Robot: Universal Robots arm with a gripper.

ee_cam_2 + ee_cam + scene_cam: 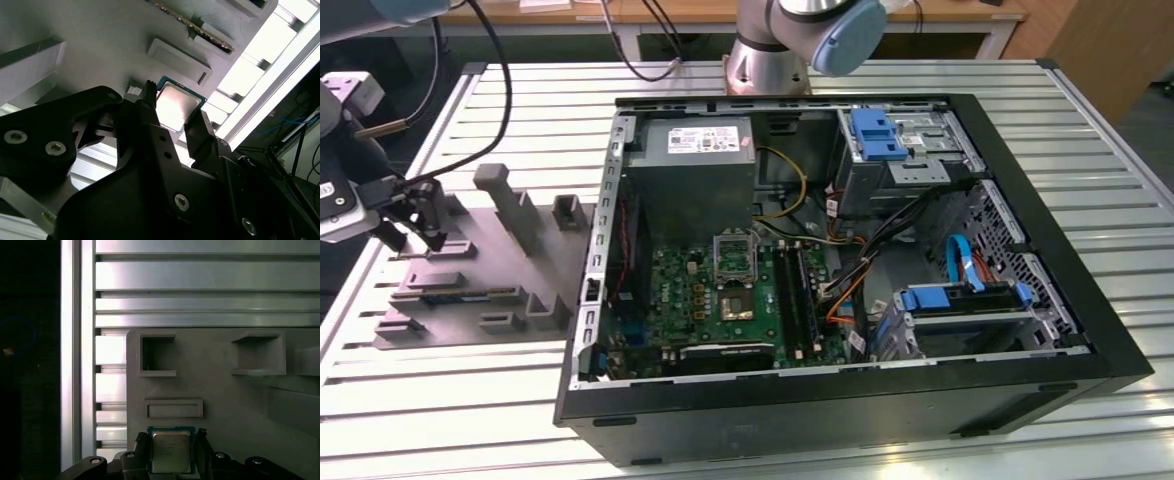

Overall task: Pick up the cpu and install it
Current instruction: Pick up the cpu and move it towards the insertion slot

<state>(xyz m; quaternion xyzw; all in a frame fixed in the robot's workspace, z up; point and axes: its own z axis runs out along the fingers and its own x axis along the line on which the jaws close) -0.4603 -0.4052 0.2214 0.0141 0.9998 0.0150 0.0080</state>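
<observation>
The cpu (171,451), a thin square chip with a pale metal top and a green rim, sits between my gripper's (171,446) two dark fingers, which touch its opposite edges. In the second wrist view the cpu (176,106) shows against the grey tray (100,45), with the gripper (175,112) shut on it. In the exterior view the gripper (411,238) hangs just over the far-left part of the grey tray (480,290), far to the left of the open computer case (827,260). The dark square socket (736,303) lies on the green motherboard inside the case.
The tray carries upright blocks (507,205) and shallow recesses (173,408). A grey power-supply box (700,170), blue drive brackets (878,133) and loose cables (907,240) crowd the case. The table is slatted metal (200,280), with its edge (75,365) close to the tray.
</observation>
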